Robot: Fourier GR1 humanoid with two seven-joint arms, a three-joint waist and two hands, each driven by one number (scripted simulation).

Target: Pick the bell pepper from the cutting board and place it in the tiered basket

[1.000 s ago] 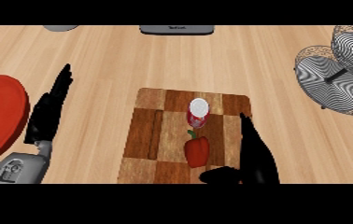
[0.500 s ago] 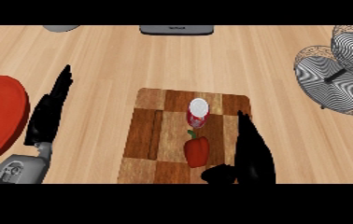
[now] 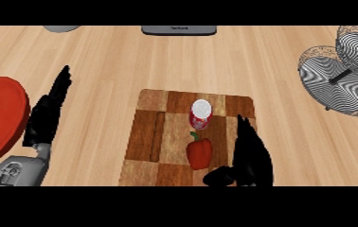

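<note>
A red bell pepper (image 3: 199,153) with a green stem lies on the wooden cutting board (image 3: 155,131), toward its near right part. My right hand (image 3: 249,156) stands just right of the pepper with straight fingers pointing away and the thumb low beside the pepper's base; it is open and holds nothing. A red and white can (image 3: 201,113) stands upright on the board just beyond the pepper. The wire tiered basket (image 3: 334,77) sits at the far right edge. My left hand (image 3: 48,112) rests open at the left, fingers up.
A red plate (image 3: 10,112) pokes in from the left edge next to my left hand. A grey appliance (image 3: 179,30) and a grey round object (image 3: 61,28) lie along the counter's far edge. Bare wood lies between the board and the basket.
My right hand has shifted slightly left, closer to the pepper. The left hand, pepper and can have stayed in place.
</note>
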